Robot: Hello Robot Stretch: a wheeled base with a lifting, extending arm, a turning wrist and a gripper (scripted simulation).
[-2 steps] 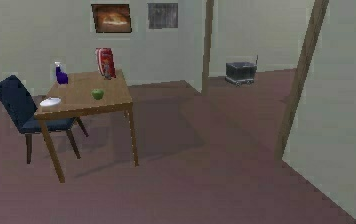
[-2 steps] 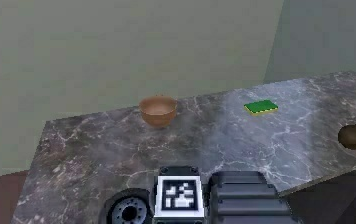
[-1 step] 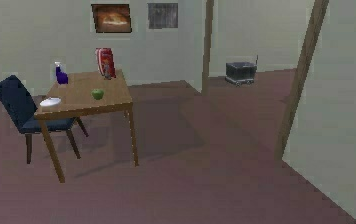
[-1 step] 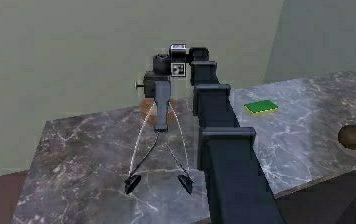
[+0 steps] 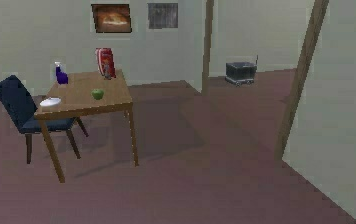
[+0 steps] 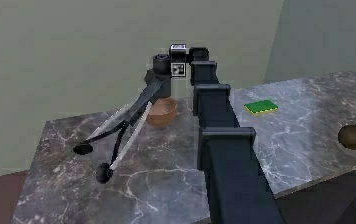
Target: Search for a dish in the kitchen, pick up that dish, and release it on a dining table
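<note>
A wooden dining table (image 5: pixel 114 108) stands at the forward view's left. On its near corner lies a small white dish-like thing (image 5: pixel 50 102). In the arm side view the dark arm (image 6: pixel 224 140) reaches over a marble counter (image 6: pixel 156 190). The gripper (image 6: pixel 94 160) slants down to the left, its thin fingers (image 6: pixel 116 125) over the marble. A brown round thing (image 6: pixel 163 112), perhaps a bowl, sits on the counter right beside the gripper's body. The gripper holds nothing.
The table also bears a blue bottle (image 5: pixel 59 73), a red box (image 5: pixel 105 62) and a small green thing (image 5: pixel 98 95); a blue chair (image 5: pixel 21 108) stands at its left. A grey box (image 5: pixel 241 72) sits on the far floor. On the counter lie a green pad (image 6: pixel 262 107) and a brown lump (image 6: pixel 354 135).
</note>
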